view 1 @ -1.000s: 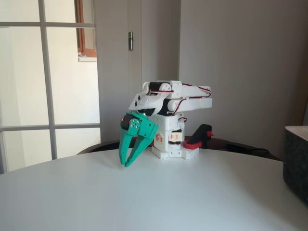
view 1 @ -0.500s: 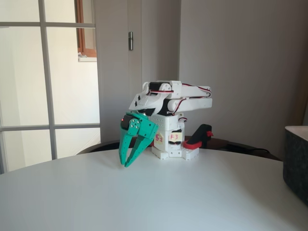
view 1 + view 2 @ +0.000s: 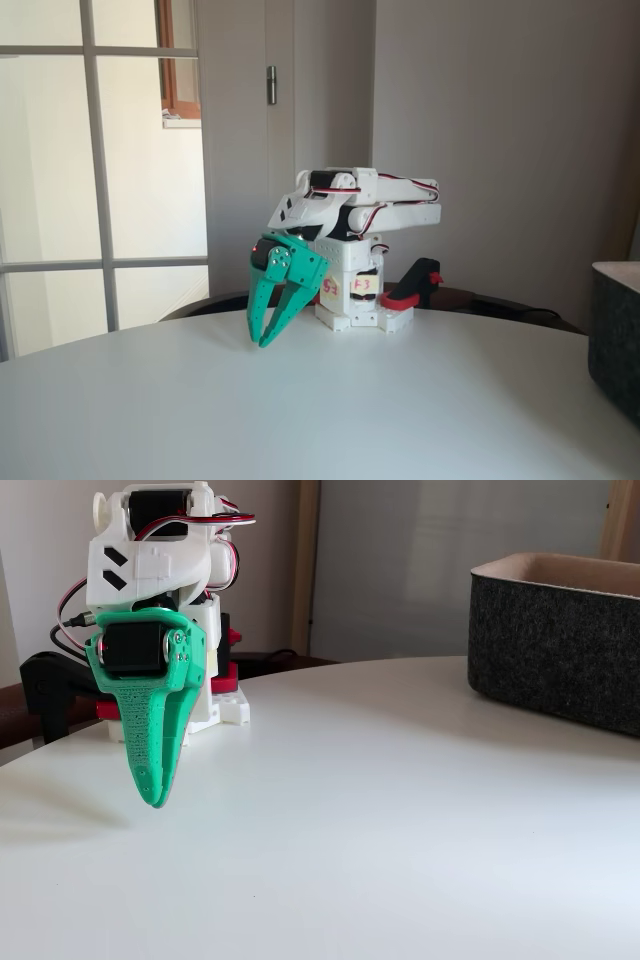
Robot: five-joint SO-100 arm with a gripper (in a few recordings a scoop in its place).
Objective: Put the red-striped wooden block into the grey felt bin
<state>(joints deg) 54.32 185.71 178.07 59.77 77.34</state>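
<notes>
Nothing has moved since the earlier frames: white arm folded over its base, green gripper pointing down, tips just above the white table, at about 8 o'clock from the base in a fixed view. Gripper fingers meet at the tips with nothing pinched, seen edge-on as one closed wedge in a fixed view. Grey felt bin sits on the table well apart at 3 o'clock of the arm, also at right edge; red-striped wooden block can't be located.
</notes>
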